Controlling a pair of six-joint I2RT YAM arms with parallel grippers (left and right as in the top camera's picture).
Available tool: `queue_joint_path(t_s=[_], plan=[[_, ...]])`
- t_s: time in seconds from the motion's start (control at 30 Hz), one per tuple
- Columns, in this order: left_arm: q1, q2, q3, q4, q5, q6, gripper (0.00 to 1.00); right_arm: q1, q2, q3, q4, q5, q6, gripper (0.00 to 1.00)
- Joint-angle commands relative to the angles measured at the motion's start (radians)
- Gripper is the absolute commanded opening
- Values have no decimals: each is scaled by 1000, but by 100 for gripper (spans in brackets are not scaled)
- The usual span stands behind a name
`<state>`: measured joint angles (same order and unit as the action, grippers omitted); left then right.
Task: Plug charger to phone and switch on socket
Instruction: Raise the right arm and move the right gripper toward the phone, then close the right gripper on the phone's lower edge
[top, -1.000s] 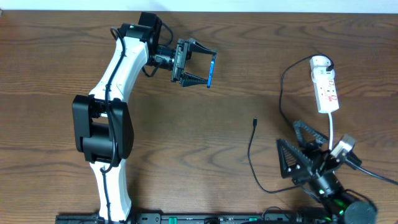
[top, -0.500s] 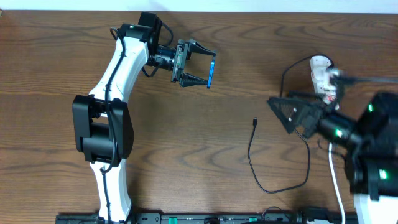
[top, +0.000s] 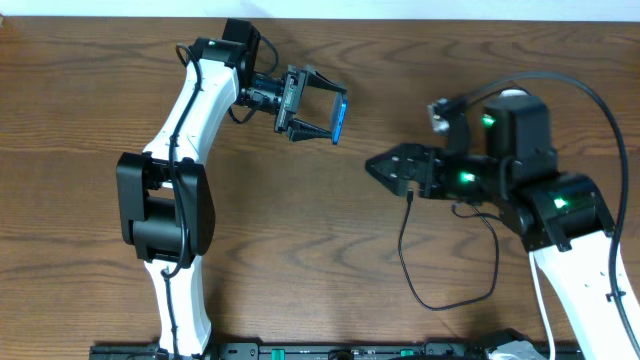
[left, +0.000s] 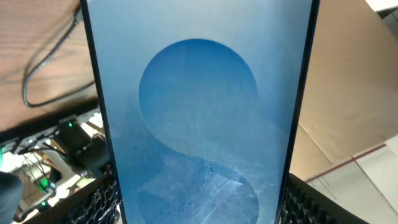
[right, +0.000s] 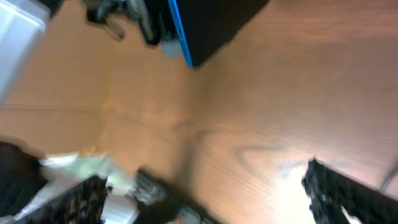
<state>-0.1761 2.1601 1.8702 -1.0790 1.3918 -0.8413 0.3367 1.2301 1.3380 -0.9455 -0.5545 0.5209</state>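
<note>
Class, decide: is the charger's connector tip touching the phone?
Apart. The overhead view shows the phone in the left gripper and the charger tip lying on the table, with bare wood between them.

No legible writing in any of the 3 views.
On the phone (left: 199, 112) screen, only blue curved shapes, no letters or digits; right wrist view too blurred for reading.

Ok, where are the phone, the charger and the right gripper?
phone (left: 199, 124): left wrist view, middle of the screen.
charger (top: 401, 248): overhead view, cable below its tip.
right gripper (top: 376, 166): overhead view, between its fingertips.
</note>
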Motion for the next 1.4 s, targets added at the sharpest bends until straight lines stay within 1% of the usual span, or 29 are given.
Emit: queue_joint_path(t_s=[0.0,0.07,0.23,0.33,0.5,0.67,0.8,0.97,1.07,1.23,1.37], plan=[[7,-45,1,26,1,-27,74,76,74,175,-105,367,-5,99],[7,-45,1,56,1,-48,74,99,124,245,-142,407,-1,99],[6,-45,1,68,0,-81,73,136,246,344,-146,408,27,99],[6,-45,1,68,-54,-81,73,161,319,380,-133,436,52,99],[6,-45,1,69,-103,-135,73,207,378,383,-85,545,109,99],[6,-45,1,99,-171,-186,72,243,406,383,-10,564,114,99],[4,-45,1,101,-174,-193,72,247,439,383,-2,615,194,99],[0,-45,1,101,-172,-205,73,248,480,383,45,615,208,97],[0,-45,1,101,-169,-216,72,248,505,383,56,615,208,94],[0,-45,1,101,-170,-216,73,248,539,382,69,609,208,94],[0,-45,1,102,-174,-215,72,248,560,382,89,586,208,89]])
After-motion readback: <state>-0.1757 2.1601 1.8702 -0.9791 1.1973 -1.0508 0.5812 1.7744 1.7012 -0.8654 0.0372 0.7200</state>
